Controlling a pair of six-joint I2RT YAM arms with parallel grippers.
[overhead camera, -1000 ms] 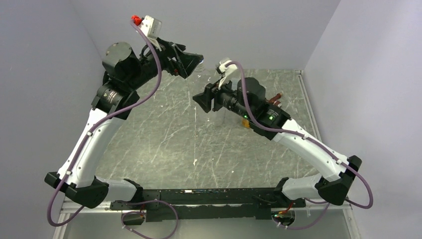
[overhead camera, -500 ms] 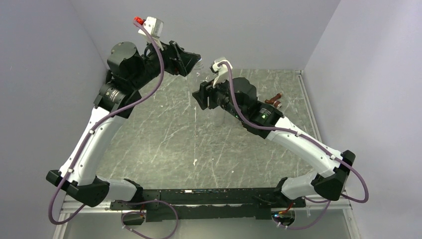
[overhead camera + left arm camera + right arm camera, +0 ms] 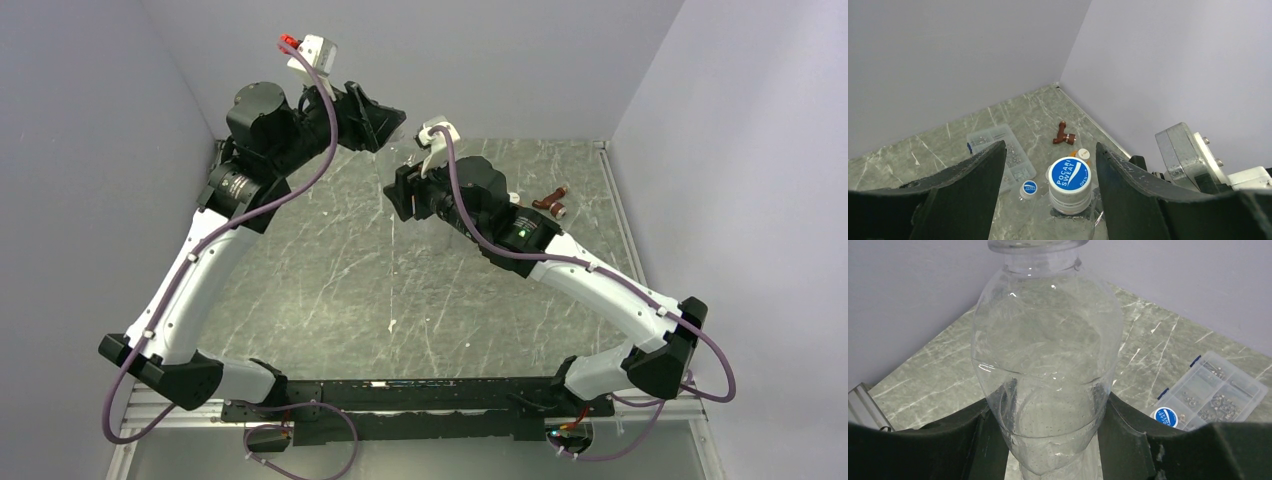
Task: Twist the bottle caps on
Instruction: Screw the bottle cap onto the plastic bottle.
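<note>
The left gripper is hovering with jaws wide, flanking 1 blue cap sitting on the clear bottle, probably to twist it tight. The right gripper is clamping the bottle's body, bracing it upright at the far middle of the table.

Upright clear bottle, blue cap on top
</note>
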